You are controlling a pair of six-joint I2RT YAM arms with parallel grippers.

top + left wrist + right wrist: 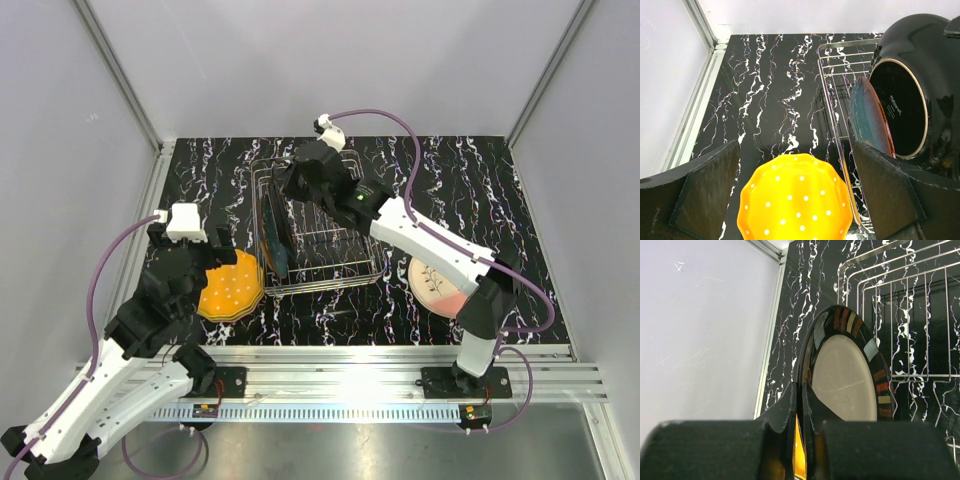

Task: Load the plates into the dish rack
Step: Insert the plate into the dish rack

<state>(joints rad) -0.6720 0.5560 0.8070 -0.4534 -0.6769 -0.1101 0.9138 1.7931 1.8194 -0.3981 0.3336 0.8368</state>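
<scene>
The right gripper (pixel 800 407) is clamped narrow on the rim of a black plate (pixel 845 375). The plate stands on edge directly ahead of the fingers, with the dish rack (pixel 912 310) below and beyond it. The right wrist view shows the plate's face: a cream centre inside a dark border with coloured bars. The left wrist view shows the reverse side, a glossy black underside with a thin gold foot ring. It also shows a blue plate (pixel 866 117) with an orange edge standing in the rack just beside the black plate; contact between them cannot be determined. The left gripper (pixel 795 150) is spread wide and holds nothing. An orange dotted plate (pixel 795 205) lies flat on the marbled table (pixel 765 90) directly below its fingers, beside the rack. Only the top view shows a pink-and-cream plate (pixel 438 285), flat under the right arm's elbow and well apart from the right gripper.
</scene>
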